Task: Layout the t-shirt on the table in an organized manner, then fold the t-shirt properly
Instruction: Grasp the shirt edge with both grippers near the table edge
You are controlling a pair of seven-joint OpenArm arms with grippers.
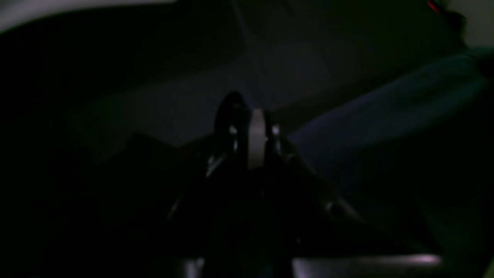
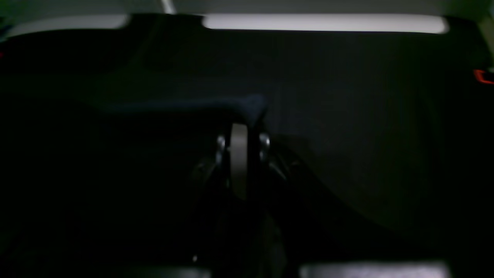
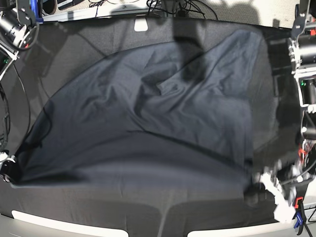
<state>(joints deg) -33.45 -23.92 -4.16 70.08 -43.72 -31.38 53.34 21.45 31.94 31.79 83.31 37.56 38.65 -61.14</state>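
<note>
- Currently the t-shirt (image 3: 163, 123) is stretched wide across the table (image 3: 74, 44), covering most of the black surface; its long axis runs left to right in the base view.
- Right gripper (image 3: 9, 170) is at the near-left corner of the cloth, left gripper (image 3: 261, 187) at the near-right corner. Each reads as clenched on an edge of the shirt.
- Right wrist view: jaws closed, a fold of navy fabric sitting right at the tips (image 2: 247, 108). Left wrist view: jaws likewise closed (image 1: 249, 116), cloth trailing off to the right; too dark to see how deep the pinch goes.
- Key relation: the garment lies on the far side of both grippers, fanning from the two held corners toward the far edge. Near hem spans between the arms.
- Judgement: still the layout step. Wrinkles remain mid-shirt near the far side; a pull toward the near edge should flatten them.
- Neither arm is nearer the creased centre; both are at the ends.
</note>
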